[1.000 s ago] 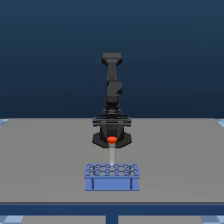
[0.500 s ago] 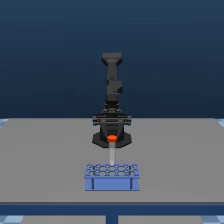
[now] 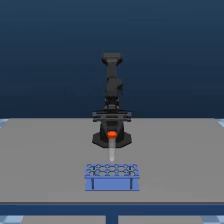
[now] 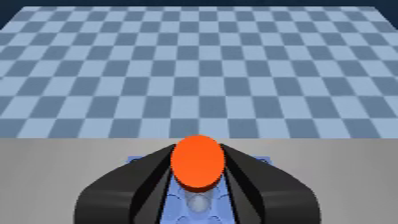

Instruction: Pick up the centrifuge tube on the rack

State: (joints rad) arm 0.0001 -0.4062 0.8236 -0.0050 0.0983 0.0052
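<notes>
My gripper (image 3: 112,131) is shut on the centrifuge tube (image 3: 112,148), gripping it at its orange-red cap (image 3: 112,134). The tube hangs upright with its pale pointed tip just above the rear holes of the light-blue rack (image 3: 111,176). The rack stands on the grey table in front of the arm's base, its two dark front posts showing. In the wrist view the orange cap (image 4: 197,162) sits between the two black fingers (image 4: 142,182). Bits of the rack (image 4: 261,161) show beneath them. The tube's pale body (image 4: 197,202) is only faintly visible under the cap.
The grey table (image 3: 45,160) spreads wide on both sides of the rack. The arm's black base (image 3: 125,140) stands right behind the tube. In the wrist view a blue checkered floor (image 4: 199,70) lies beyond the table's edge.
The gripper has risen with the tube held in it. The orange cap is higher and the tube's tip now stands farther from the rack's top. The rack has not moved.
</notes>
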